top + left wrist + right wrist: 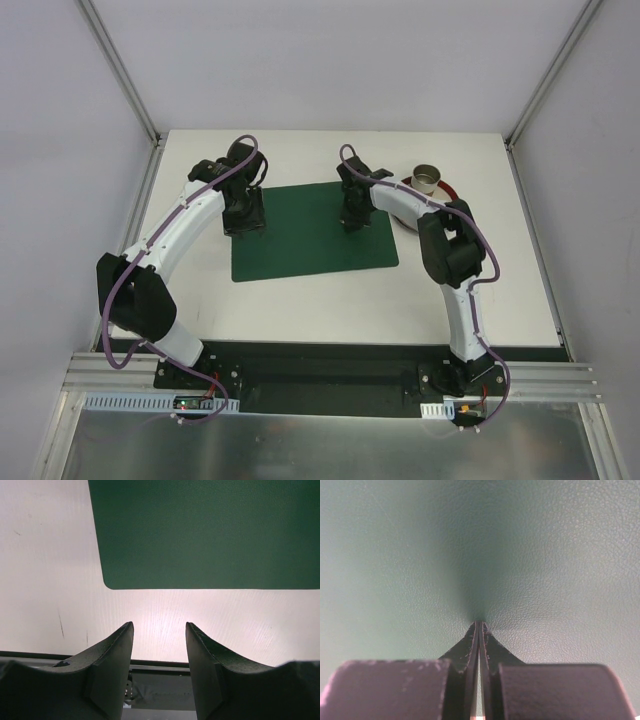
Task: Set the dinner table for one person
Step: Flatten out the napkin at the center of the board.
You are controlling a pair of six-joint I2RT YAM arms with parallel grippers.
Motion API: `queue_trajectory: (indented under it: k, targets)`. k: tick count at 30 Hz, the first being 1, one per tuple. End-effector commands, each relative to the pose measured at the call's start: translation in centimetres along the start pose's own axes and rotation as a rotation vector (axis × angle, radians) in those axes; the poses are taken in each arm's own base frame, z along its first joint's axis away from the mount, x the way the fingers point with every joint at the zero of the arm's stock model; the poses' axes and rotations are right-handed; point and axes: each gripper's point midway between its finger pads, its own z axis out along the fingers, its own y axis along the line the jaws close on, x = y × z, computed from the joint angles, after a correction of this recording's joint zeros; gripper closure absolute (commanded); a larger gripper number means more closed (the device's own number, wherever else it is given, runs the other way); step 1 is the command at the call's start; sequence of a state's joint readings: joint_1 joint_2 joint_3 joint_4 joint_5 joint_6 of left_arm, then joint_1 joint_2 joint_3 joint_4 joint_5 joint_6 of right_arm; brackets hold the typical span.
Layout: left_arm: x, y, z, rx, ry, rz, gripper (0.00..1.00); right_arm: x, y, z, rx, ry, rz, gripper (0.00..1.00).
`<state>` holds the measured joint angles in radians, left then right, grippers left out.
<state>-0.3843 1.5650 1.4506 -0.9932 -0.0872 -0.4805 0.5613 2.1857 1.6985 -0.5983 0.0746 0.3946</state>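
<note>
The dinner table (300,310) is a white top carrying a dark green placemat (310,240) near its middle. My left gripper (245,222) hovers at the mat's far left edge, pointing down. In the left wrist view it (160,625) is open and empty above bare table (50,580), beside a rounded corner of the placemat (210,530). My right gripper (350,225) stands over the mat's far right part. In the right wrist view it (479,622) is shut, its tips touching the leathery green placemat (545,555), which puckers slightly around them.
At the back right a metal cup (428,178) sits on a red plate (452,190), partly hidden behind my right arm. Aluminium frame posts (120,70) rise at the table's far corners. A dark rail (160,666) runs along the table's edge.
</note>
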Motion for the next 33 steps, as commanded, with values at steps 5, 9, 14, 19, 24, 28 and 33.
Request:
queue_trajectory:
  k: [5,9,14,19,24,28,33]
  targets:
    - [0.9,1.1,0.5,-0.049,0.04,0.002,0.54,-0.2,-0.3,0.9,0.021,0.014,-0.024,0.99]
    - [1.7,1.5,1.7,-0.076,0.077,-0.002,0.55,-1.3,-0.3,0.1,0.024,-0.024,-0.04,0.99]
    - [2.2,1.8,1.9,-0.08,0.08,-0.006,0.55,-2.3,-0.7,-0.2,0.03,-0.035,-0.035,0.99]
    - [2.4,1.9,1.7,-0.078,0.074,-0.013,0.55,-3.1,-0.9,0.2,0.033,-0.031,-0.035,0.99]
    - [2.7,2.1,2.0,-0.085,0.082,-0.013,0.55,-3.8,-0.8,0.1,0.023,-0.035,-0.029,0.99]
    - [3.2,2.2,2.9,-0.096,0.105,-0.015,0.55,-3.7,-0.6,-1.1,0.002,-0.05,-0.039,0.83]
    - [3.4,2.2,4.4,-0.111,0.123,-0.017,0.54,-5.2,-0.6,-5.4,-0.018,-0.152,-0.069,0.64]
